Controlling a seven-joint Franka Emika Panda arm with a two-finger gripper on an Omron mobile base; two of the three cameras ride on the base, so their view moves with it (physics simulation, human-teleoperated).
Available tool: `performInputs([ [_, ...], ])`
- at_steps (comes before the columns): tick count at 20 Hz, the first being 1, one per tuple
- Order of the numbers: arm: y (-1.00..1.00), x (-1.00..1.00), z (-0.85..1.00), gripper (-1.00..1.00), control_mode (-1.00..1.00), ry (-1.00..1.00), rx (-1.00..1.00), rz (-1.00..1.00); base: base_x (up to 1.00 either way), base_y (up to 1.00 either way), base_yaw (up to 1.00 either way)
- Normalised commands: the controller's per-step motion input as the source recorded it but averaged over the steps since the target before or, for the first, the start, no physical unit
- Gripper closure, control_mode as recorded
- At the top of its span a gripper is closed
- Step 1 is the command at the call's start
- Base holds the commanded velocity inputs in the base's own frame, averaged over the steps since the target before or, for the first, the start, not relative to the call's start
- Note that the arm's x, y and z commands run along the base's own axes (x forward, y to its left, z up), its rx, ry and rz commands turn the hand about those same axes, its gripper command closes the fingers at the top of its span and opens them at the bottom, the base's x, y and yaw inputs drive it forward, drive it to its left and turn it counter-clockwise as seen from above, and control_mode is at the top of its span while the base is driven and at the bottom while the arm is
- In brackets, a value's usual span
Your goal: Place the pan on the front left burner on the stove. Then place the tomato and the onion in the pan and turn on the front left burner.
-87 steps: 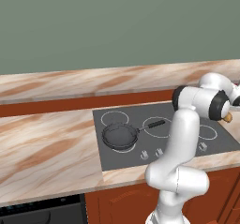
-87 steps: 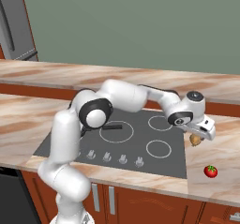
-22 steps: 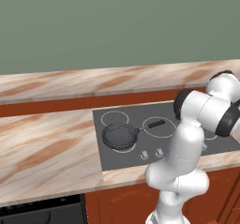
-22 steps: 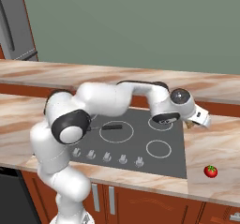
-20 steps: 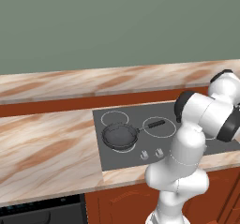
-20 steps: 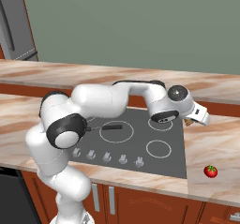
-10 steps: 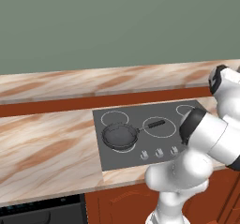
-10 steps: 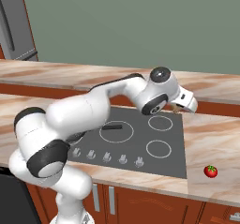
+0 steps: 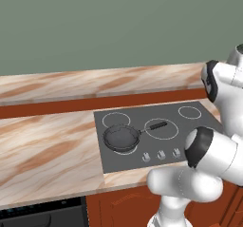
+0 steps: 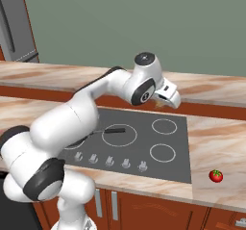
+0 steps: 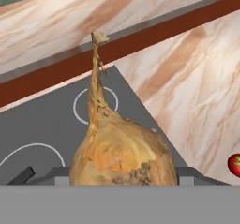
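My gripper (image 10: 169, 99) hangs in the air above the back right corner of the stove (image 10: 139, 147), closed on the onion (image 11: 123, 158); in the hand view the bulb sits low between my fingers and its dry stalk runs up and away from me, so its long axis follows the line I look along. The tips themselves are hidden behind the bulb

From here the pan (image 9: 122, 138) lies well apart, toward the stove's front left corner, diagonally across the cooktop from my hand. It rests on the front left burner (image 9: 124, 141), just behind the row of knobs (image 9: 161, 154) along the stove's front edge. Its black stick handle (image 9: 157, 125) points toward the stove's right side and slightly back, across a larger ring, so the long axis runs roughly along the stove's width and the open bowl is the end farther from me

The tomato (image 10: 216, 176) sits on the counter (image 10: 218, 147) right of the stove, near the counter's front edge, not yet in the pan. I judge my coming move is a long sweep left and forward, then down over the bowl
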Motion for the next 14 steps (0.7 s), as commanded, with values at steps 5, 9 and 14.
performInputs([
  [5, 0.63, 0.00, 0.00, 1.00, -1.00, 0.17, 0.17, 0.05, 0.00, 0.00, 0.00],
  [9, 0.69, 0.00, -0.02, 1.00, -1.00, 0.13, 0.10, 0.07, 0.00, 0.00, 0.00],
  [14, 0.72, 0.00, -0.09, 1.00, -1.00, 0.07, 0.04, 0.10, 0.00, 0.00, 0.00],
])
